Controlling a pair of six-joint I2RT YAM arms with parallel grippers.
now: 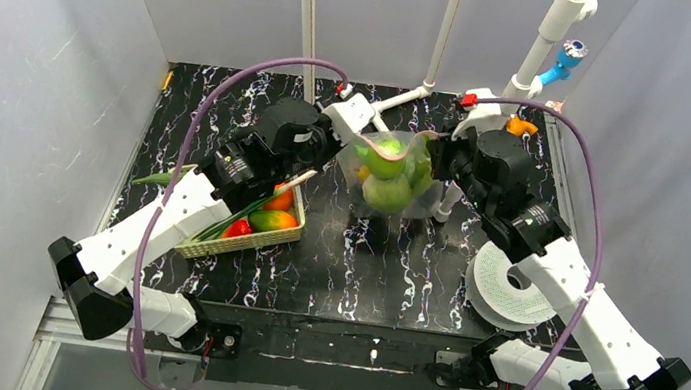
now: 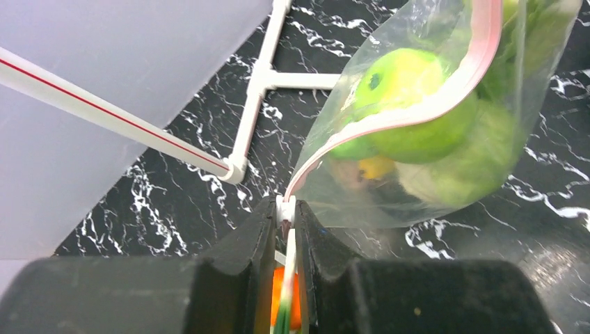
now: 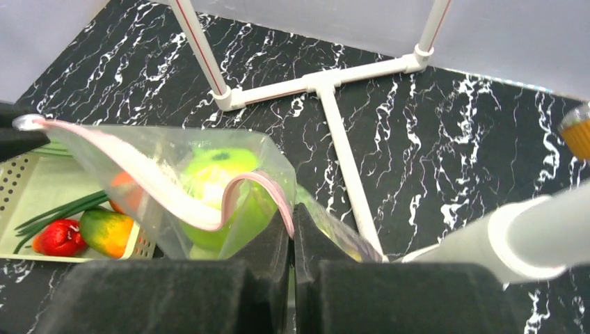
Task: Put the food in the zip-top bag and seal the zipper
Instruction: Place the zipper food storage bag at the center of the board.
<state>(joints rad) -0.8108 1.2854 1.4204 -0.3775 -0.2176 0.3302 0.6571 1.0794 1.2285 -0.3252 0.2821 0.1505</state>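
Note:
The zip-top bag hangs above the table between both grippers. Inside it are a green apple, other green food and a yellow piece. The pink zipper sags in a curve along the bag's mouth. My left gripper is shut on the white tab at the zipper's left end. My right gripper is shut on the bag's right mouth corner, beside the zipper. I cannot tell whether the strip's two lips are pressed together. A leek and orange and red pieces lie in the basket.
The woven basket sits on the table at the left, under my left arm. A white pipe frame stands at the back. A white disc lies at the right, near my right arm. An orange object sits at the back right.

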